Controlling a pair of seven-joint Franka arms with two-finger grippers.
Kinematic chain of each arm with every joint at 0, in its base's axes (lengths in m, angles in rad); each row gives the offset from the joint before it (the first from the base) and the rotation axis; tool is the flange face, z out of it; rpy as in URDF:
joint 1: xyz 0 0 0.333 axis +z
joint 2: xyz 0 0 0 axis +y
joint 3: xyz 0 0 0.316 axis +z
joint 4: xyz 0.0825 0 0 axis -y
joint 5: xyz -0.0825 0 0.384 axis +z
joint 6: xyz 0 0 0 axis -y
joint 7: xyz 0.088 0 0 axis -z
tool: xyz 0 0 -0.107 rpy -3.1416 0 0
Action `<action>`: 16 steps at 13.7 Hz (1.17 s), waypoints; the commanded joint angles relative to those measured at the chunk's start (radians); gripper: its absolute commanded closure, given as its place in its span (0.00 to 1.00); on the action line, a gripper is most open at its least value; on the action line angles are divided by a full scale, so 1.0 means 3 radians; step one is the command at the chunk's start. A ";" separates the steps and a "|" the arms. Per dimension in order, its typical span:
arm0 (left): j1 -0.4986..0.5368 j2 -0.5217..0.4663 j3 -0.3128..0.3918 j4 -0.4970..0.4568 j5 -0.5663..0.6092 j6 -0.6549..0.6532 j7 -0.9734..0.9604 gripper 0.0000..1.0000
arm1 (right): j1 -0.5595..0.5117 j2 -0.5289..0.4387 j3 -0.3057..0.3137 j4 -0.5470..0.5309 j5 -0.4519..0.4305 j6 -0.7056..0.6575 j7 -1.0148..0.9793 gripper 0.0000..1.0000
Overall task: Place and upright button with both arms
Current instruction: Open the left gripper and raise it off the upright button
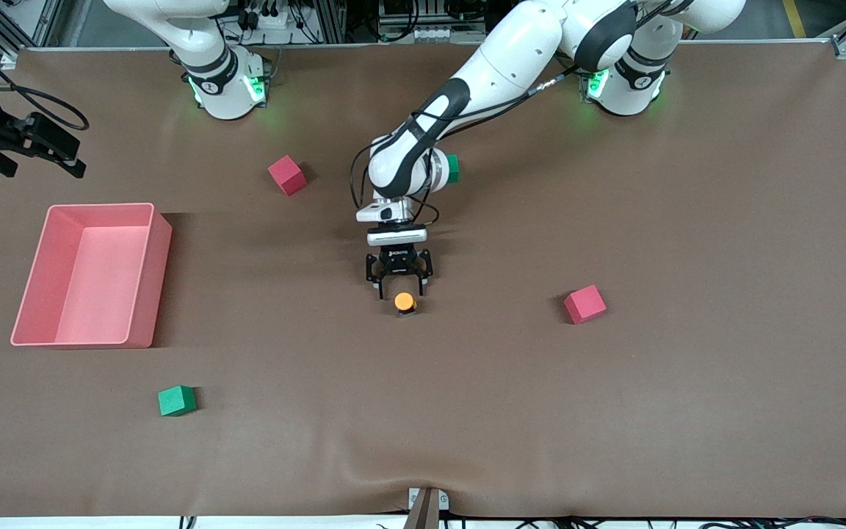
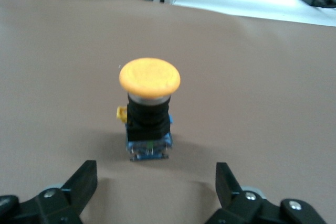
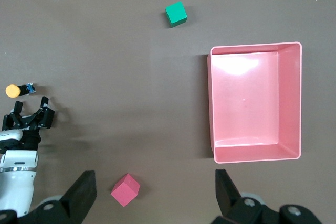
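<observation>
Nearest the front camera lies a green foam cube (image 1: 176,400). On the brown surface (image 1: 614,404), the left gripper (image 1: 399,290) has its fingers (image 2: 84,182) spread, clear of the upright orange-capped button (image 1: 405,302). High over the pink plastic bin (image 1: 26,308), the right gripper (image 3: 155,190) waits, spread.

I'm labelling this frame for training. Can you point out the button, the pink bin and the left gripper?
button (image 1: 404,300), front view, on its orange cap.
pink bin (image 1: 145,275), front view, on its side wall.
left gripper (image 1: 399,291), front view, midway between its open fingertips.
</observation>
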 commanded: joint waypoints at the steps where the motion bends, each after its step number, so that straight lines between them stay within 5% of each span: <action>1: -0.0003 -0.0045 -0.0031 0.0103 -0.0459 0.0021 0.0253 0.00 | -0.0086 0.0002 0.0053 0.0021 0.0014 -0.0018 -0.0041 0.00; 7: -0.0019 -0.0448 -0.0337 0.0108 -0.1537 -0.0382 0.0887 0.00 | -0.0086 0.0002 0.0048 0.0021 0.0014 -0.0013 -0.0041 0.00; 16: 0.0277 -0.1414 -0.0332 0.0133 -0.3399 -0.1128 0.2227 0.00 | -0.0091 0.0002 0.0048 0.0021 0.0014 -0.0013 -0.0041 0.00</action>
